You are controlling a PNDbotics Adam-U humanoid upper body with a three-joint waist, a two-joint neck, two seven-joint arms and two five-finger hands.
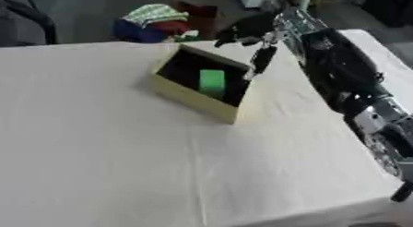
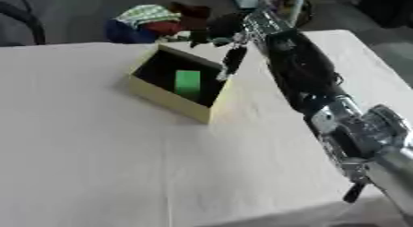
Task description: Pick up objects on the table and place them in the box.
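The table (image 1: 105,166), covered in a pale cream cloth, fills most of both views and lies below and to the left of the right hand. The right arm (image 1: 343,78), black with silver joints, enters from the lower right and reaches up and across the table toward its far edge. The box (image 1: 202,99), a yellow open-topped carton with a dark interior, stands directly below and slightly left of the right hand, its far right corner nearest the fingers. The right hand (image 1: 251,26) hangs above that far corner, palm dark, with fingers relaxed and spread rather than curled; nothing is seen held in it. One finger (image 1: 262,59) slants down, its tip just at the box's far rim; whether it touches cannot be told. A green block (image 1: 212,81), upright and rectangular, sits inside the box, below and left of the hand and apart from the fingers. Beyond the table, left of the hand, lies a heap of coloured items (image 1: 157,23).
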